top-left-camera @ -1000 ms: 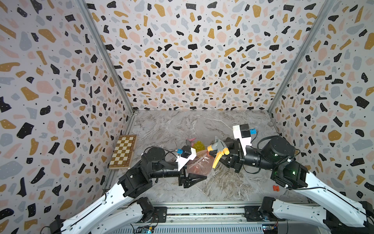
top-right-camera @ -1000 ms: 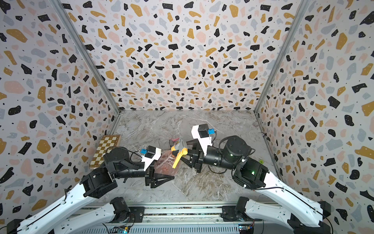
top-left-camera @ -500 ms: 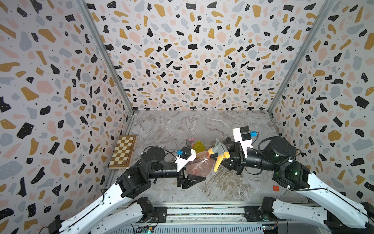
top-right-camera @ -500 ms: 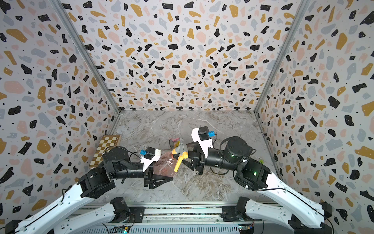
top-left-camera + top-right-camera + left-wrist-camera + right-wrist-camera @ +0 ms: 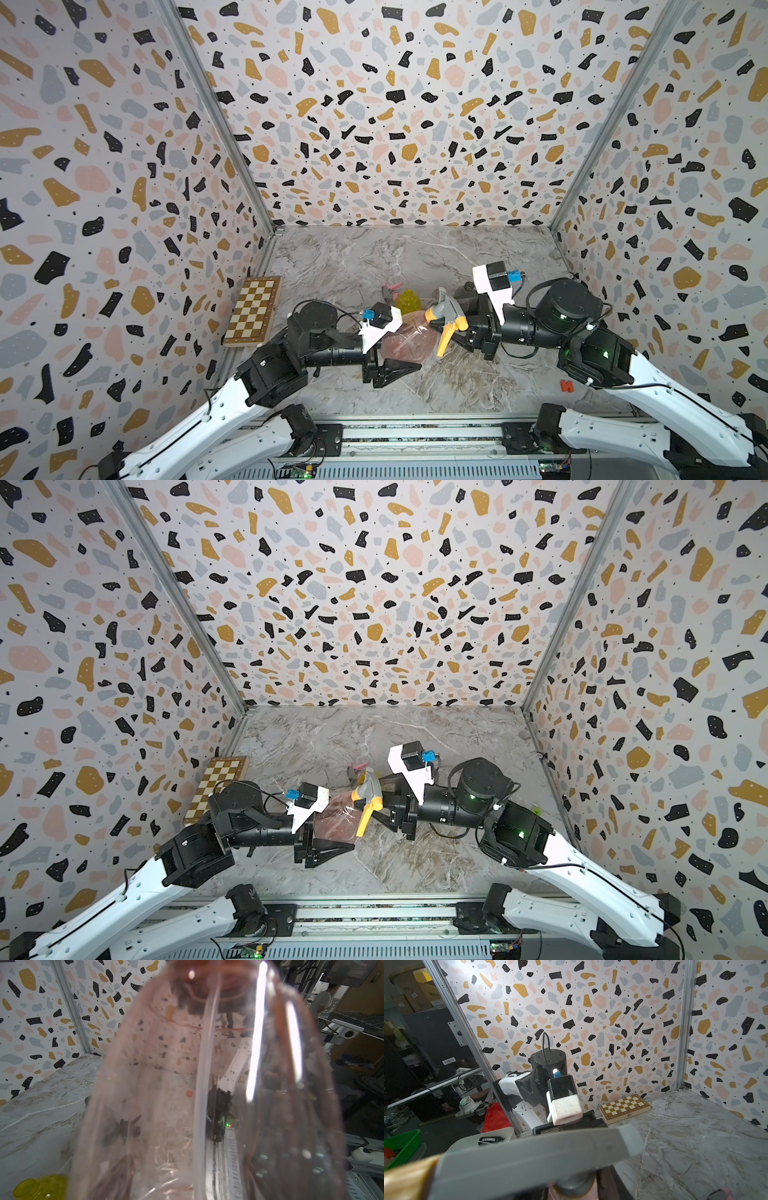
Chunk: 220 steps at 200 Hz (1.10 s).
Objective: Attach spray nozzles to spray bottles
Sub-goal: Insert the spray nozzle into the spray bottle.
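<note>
My left gripper [image 5: 395, 369] is shut on the pale pink bottle [image 5: 405, 345], which lies tilted above the table and fills the left wrist view [image 5: 166, 1105]. A thin dip tube [image 5: 203, 1084] runs down inside it. The grey nozzle with the yellow trigger [image 5: 446, 316] sits at the bottle's neck. My right gripper [image 5: 471, 334] is closed on its rear end; its jaws are hidden behind the nozzle head [image 5: 529, 1161] in the right wrist view. Both top views show this pairing, with the nozzle [image 5: 368, 796] on the pink bottle [image 5: 336, 816].
The yellow bottle [image 5: 407, 298] stands just behind the pink one, with the pink-trigger nozzle [image 5: 390, 289] lying beyond it. A dark bottle [image 5: 464, 291] is partly hidden by my right wrist. A chessboard [image 5: 253, 311] lies by the left wall. A small red piece [image 5: 566, 385] lies front right.
My right gripper has carried the grey nozzle slightly left and down, closer onto the pink bottle's neck. The left gripper and the bottle have barely moved.
</note>
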### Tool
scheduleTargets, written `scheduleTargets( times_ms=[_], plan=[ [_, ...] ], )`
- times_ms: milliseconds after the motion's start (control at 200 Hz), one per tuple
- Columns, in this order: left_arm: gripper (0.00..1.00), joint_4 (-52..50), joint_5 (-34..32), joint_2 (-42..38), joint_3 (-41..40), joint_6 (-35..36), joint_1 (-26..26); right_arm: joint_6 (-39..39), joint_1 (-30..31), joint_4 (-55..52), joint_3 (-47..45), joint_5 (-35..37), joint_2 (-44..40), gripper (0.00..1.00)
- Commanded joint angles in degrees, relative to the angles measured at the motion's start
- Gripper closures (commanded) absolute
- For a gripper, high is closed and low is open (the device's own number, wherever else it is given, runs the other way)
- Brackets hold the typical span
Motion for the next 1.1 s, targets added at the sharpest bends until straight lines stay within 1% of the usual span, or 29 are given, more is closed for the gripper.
scheduleTargets(
  times_ms=[0, 75, 100, 215, 335, 410, 506, 601, 706, 811, 971, 1096],
  plan=[
    [1.00, 6.76, -4.74, -0.59, 3.48, 0.63, -0.01, 2.16, 0.17, -3.21, 0.86, 0.97, 1.05, 0.63],
    [1.00, 7.21, -7.74, -0.55, 3.11, 0.74, 0.04, 3.77, 0.30, -3.61, 0.33, 2.26, 1.31, 0.63],
    [1.00, 9.35, -8.44, -0.46, 2.85, 0.55, 0.04, 4.31, 0.35, -3.68, -0.01, 2.85, 1.39, 0.63],
    [1.00, 13.45, -13.23, -0.33, 1.27, -0.21, -0.06, 7.63, 1.22, -4.07, -1.57, 6.75, 1.84, 0.63],
    [1.00, 15.62, -20.51, 0.36, 0.56, 0.03, -0.04, 11.52, 3.23, -5.99, -1.95, 12.58, 3.18, 0.63],
    [1.00, 15.06, -23.35, 1.67, 1.00, 0.49, -0.12, 14.47, 4.54, -7.62, -1.57, 16.67, 4.41, 0.63],
    [1.00, 13.81, -25.12, 3.16, 1.16, 0.83, -0.29, 18.45, 5.36, -8.45, -1.39, 20.14, 5.66, 0.63],
    [1.00, 14.13, -26.71, 3.60, 0.11, 0.17, -0.43, 20.78, 5.74, -7.11, -1.70, 21.11, 6.21, 0.63],
    [1.00, 13.95, -27.07, 3.53, -0.38, -0.85, -0.43, 19.62, 6.03, -6.72, -0.64, 21.54, 6.33, 0.61],
    [1.00, 14.30, -25.27, 3.14, -0.74, -1.23, -0.45, 17.47, 5.98, -6.45, 0.18, 22.44, 4.91, 0.57],
    [1.00, 14.40, -20.17, 3.19, -0.98, -0.57, -0.39, 14.35, 6.05, -7.47, 2.16, 22.77, 3.44, 0.49],
    [1.00, 14.61, -20.09, 2.67, -1.61, -0.63, -0.44, 11.58, 6.02, -7.79, 2.91, 21.65, 1.49, 0.41]
  ],
)
